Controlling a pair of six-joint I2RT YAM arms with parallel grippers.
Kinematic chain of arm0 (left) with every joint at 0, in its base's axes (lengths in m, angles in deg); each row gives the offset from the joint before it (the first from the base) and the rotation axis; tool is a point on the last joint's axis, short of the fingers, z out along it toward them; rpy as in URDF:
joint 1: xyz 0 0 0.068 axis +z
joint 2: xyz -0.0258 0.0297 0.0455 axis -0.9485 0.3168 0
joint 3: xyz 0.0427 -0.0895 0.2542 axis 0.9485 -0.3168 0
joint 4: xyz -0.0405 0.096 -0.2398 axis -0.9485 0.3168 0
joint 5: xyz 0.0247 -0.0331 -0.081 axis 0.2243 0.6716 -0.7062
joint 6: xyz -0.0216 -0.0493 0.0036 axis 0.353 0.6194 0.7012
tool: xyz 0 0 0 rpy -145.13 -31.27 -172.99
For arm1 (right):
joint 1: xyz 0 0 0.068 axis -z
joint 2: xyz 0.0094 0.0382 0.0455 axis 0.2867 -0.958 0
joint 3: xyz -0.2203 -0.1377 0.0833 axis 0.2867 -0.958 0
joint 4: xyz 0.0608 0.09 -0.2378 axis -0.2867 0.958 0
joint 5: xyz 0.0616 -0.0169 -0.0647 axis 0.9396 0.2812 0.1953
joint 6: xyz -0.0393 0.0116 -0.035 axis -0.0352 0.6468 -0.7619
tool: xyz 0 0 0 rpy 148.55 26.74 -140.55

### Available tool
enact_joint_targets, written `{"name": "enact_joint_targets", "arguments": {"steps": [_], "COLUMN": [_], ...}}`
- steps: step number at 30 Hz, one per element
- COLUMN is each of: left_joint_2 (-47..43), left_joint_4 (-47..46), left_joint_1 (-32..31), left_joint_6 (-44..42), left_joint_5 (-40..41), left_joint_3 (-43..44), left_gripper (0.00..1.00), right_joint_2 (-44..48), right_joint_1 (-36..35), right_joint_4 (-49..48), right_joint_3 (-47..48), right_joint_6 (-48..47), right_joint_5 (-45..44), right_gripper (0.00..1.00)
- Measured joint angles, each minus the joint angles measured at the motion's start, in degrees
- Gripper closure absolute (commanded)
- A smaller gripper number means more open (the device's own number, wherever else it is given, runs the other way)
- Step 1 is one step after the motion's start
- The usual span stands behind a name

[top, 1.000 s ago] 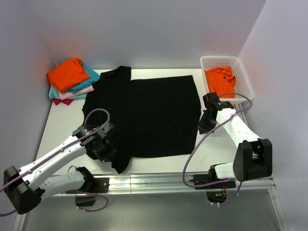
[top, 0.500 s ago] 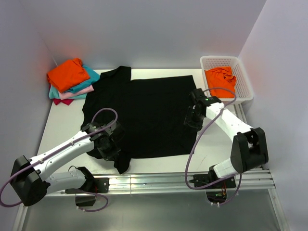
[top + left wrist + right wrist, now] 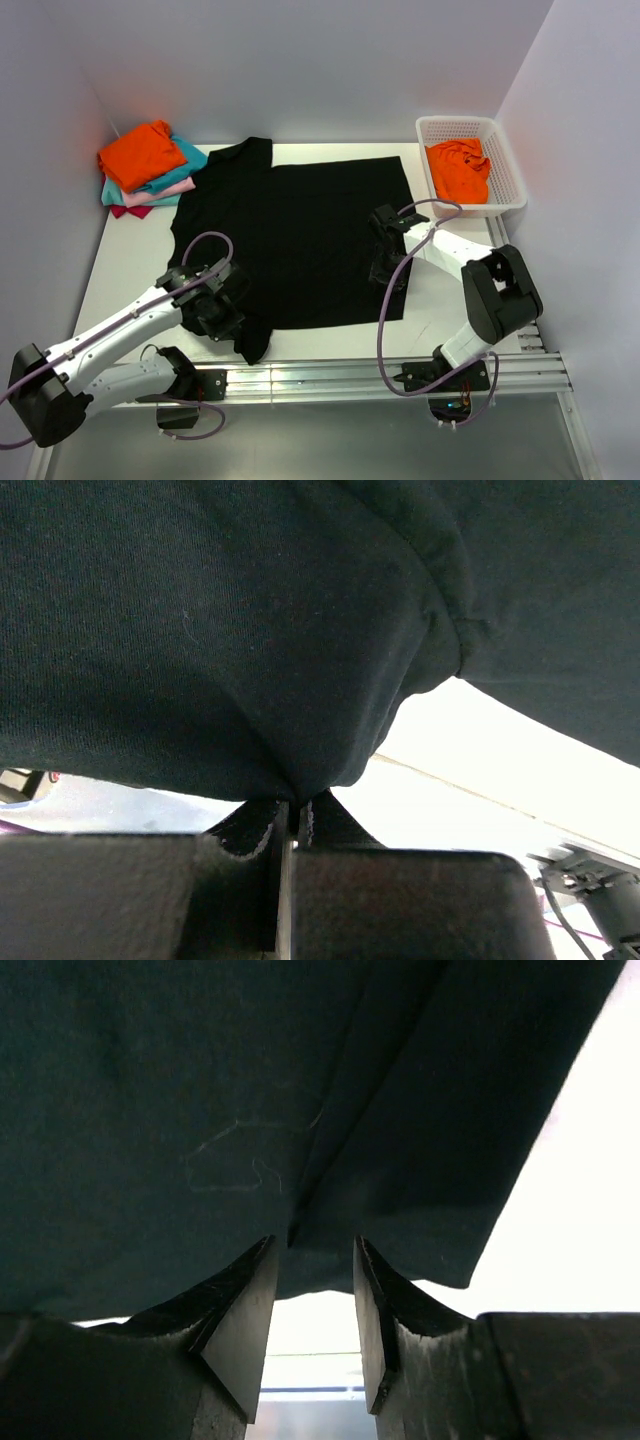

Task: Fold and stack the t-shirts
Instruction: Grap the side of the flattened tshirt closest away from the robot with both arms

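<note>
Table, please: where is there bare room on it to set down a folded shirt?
Bare: the left strip of the table, between the stack and the left arm; also a thin band behind the black shirt, running toward the basket. Crowded: the right side in front of the basket, where the right arm and its cable lie.

Table (image 3: 130,250): black t-shirt (image 3: 300,230), seemingly folded stack (image 3: 145,165), basket (image 3: 509,160)

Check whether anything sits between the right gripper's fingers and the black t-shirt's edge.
Nothing visible does. The right gripper has its fingers apart, and the folded edge of the large black cloth t-shirt lies directly at their tips, with the white table and then the metal rail showing beyond it.
</note>
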Motion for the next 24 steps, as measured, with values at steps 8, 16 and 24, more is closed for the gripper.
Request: {"name": "enact_joint_targets", "arguments": {"steps": [8,16,24], "left_joint_2": [-0.7,-1.1,-1.1], "left_joint_4": [0.8,0.9,0.5], "left_joint_1": [2.2,6.6,11.4], "left_joint_6": [-1.6,-5.7,-10.5], "left_joint_5": [0.0,0.0,-0.1], "left_joint_3": [0.0,-0.1,-0.8], "left_gripper": [1.00,1.00,1.00], "right_joint_2": [-3.1,-5.2,-5.3], "right_joint_1": [-0.2,-1.3,-1.7], "right_joint_4": [-2.0,-2.3,-1.5], "right_joint_3": [0.1,0.5,0.6], "right_joint_6": [1.3,2.4,3.3], "right_joint_5": [-0.7,-1.3,-2.9], "right_gripper": [0.62,0.74,0.91]}}
